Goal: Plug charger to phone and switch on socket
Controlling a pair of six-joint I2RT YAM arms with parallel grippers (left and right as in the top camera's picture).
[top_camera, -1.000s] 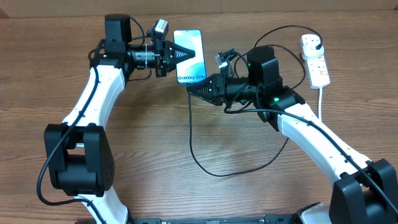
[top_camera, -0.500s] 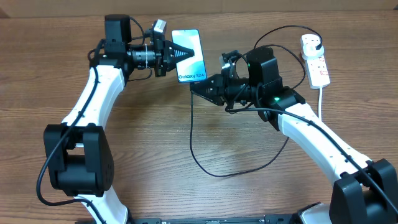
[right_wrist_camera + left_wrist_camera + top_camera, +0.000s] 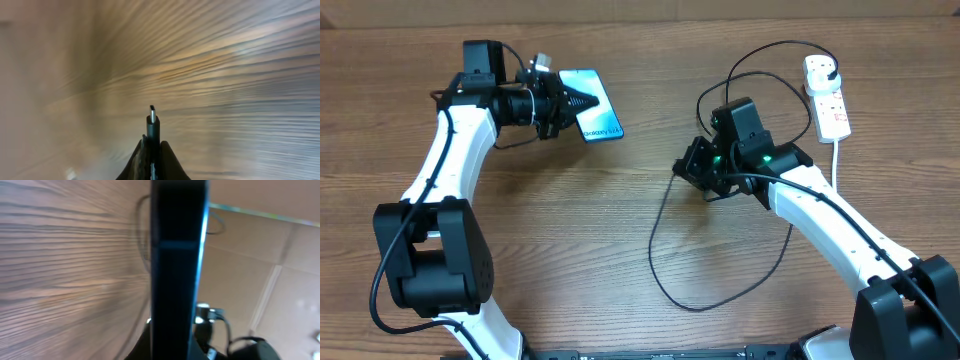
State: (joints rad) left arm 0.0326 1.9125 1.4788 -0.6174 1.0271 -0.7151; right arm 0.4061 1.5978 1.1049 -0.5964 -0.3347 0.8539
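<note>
The arms have drawn apart: left gripper (image 3: 586,103), clamped on the phone (image 3: 605,125), swings left; right gripper (image 3: 683,168), pinching the charger (image 3: 152,120) connector, retreats toward the socket (image 3: 830,108). Blurred wrist views suggest the plug-in remains undone.

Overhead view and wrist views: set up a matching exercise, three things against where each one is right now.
Things:
1. phone
2. charger
3. socket

Places:
a. lying on the table, far right side
b. gripped by the left end effector, off the table
c. connector end pinched in the right end effector

Pairs: 1-b, 2-c, 3-a
</note>
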